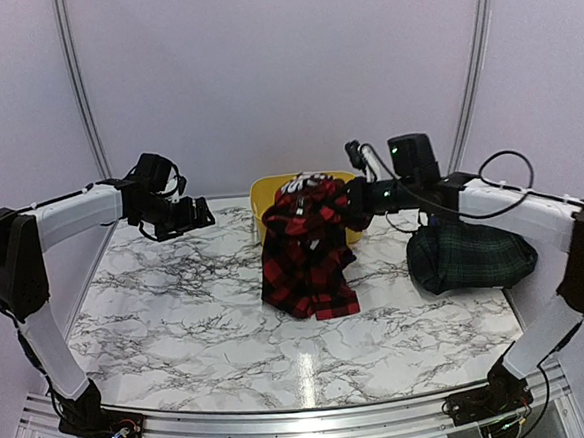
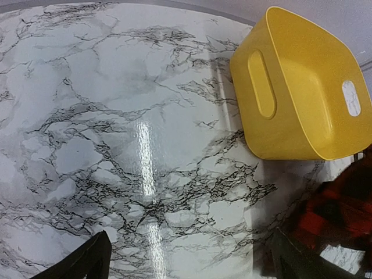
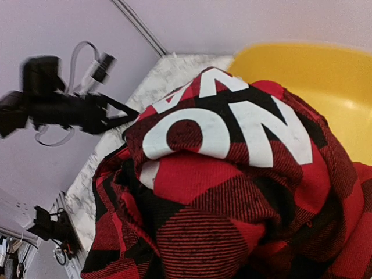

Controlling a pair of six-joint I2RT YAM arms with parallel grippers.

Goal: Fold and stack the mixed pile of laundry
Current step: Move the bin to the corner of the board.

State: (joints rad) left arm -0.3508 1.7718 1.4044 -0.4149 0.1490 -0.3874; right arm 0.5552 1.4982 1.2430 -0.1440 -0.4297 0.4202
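Over the marble table (image 1: 179,317), between pale walls (image 1: 262,81), my right gripper (image 1: 355,198) pinches the red-and-black checked garment (image 1: 305,263); my left gripper (image 1: 203,215) stands spread.

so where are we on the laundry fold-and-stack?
Done: possibly the dark tartan garment, lying bundled at the right of the table; fold quality unclear. In hand: the right gripper is shut on the red-and-black checked garment, lifted by the yellow tub, lower end on the table. The left gripper hovers open. Remaining: folding this one and stacking; no stack visible.
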